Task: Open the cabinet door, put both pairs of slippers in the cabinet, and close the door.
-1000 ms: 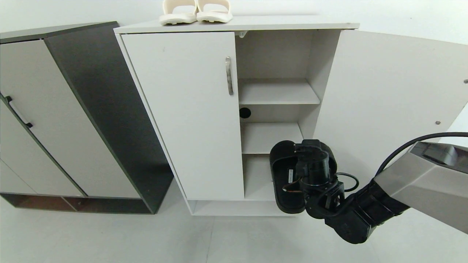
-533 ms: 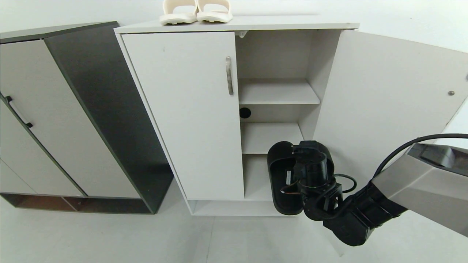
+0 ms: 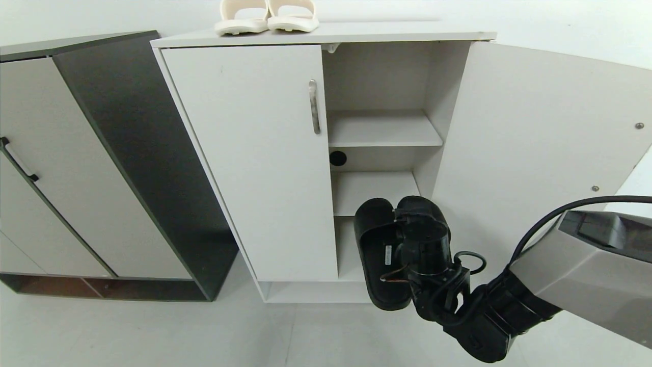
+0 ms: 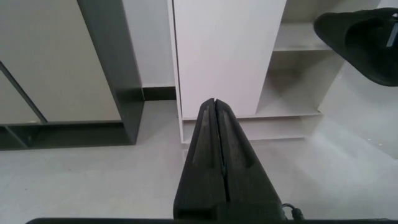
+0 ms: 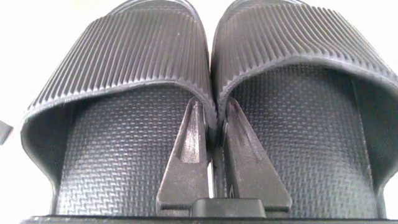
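- Right gripper (image 3: 413, 232), in the head view, is clamped on the pair of black slippers (image 3: 378, 255) and holds them toe-up off the floor (image 3: 153, 331), just in front of the lower compartments of the white cabinet (image 3: 326, 34).
- On this cabinet the right-hand door (image 3: 535, 132) is swung wide open, showing pale shelves (image 3: 382, 130) and a round dark hole (image 3: 337, 158) in the back panel. The left-hand door (image 3: 244, 153) is closed, with a slim metal handle (image 3: 314, 106) near its inner edge.
- A pair of cream slippers (image 3: 267, 15) sits side by side on the cabinet's top, towards its left end.
- A dark grey cabinet (image 3: 127, 153) with pale doors stands just beside the white one on the left. The floor is smooth light grey and the wall (image 3: 560, 20) behind is plain white.
- In the left wrist view, the left gripper (image 4: 214, 104) hangs above the bare floor with its fingers pressed together on nothing. It faces the closed door, and the black slippers (image 4: 364, 37) show at the edge, in front of the open side.
- In the right wrist view, both fingers (image 5: 186, 155) sit between the two ribbed straps and pinch the slippers' touching inner walls together over the textured footbeds.
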